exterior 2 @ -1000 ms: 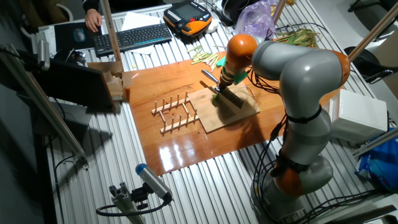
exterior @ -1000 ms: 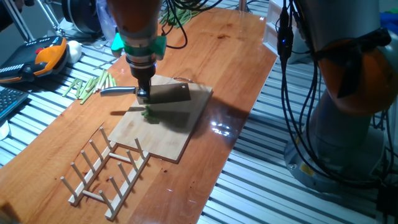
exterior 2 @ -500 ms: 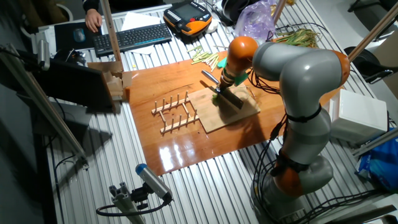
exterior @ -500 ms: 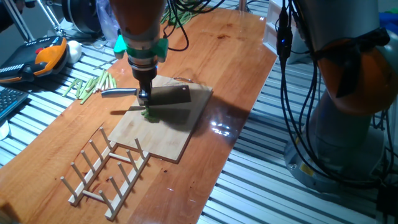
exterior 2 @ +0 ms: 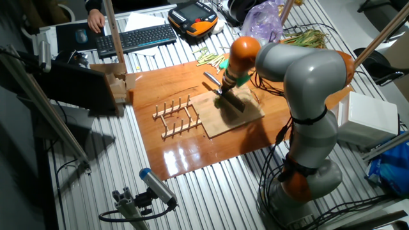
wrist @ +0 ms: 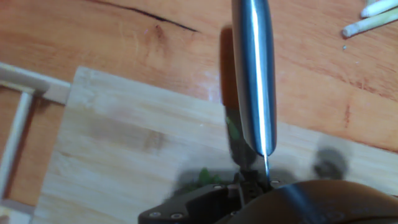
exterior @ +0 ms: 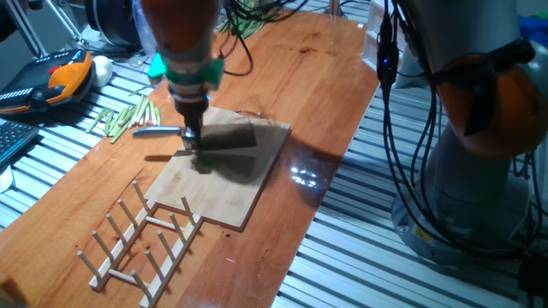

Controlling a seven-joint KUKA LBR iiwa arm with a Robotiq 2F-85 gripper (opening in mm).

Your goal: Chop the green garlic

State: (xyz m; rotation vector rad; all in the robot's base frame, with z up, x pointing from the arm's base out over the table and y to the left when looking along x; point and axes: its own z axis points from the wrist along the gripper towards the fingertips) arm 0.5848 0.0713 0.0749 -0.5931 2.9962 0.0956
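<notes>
the jaws point(exterior: 192, 137) are clamped on a steel-handled cleaver point(exterior: 224, 139); the small cluster of bright-green garlic bits point(exterior: 203, 162) lies directly beneath its blade on the pale wooden chopping board point(exterior: 218, 192).

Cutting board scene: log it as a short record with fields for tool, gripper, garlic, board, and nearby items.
tool: cleaver, metal handle pointing away from the hand camera
gripper: gripper shut on the cleaver, blade over the board
garlic: green garlic, small bright-green bits on the board beneath the blade
board: wooden cutting board lying on the wooden tabletop
nearby items: wooden dish rack beside the board; bundle of pale-green stalks at the tabletop edge
image note: arm and cleaver blurred in both fixed views
</notes>
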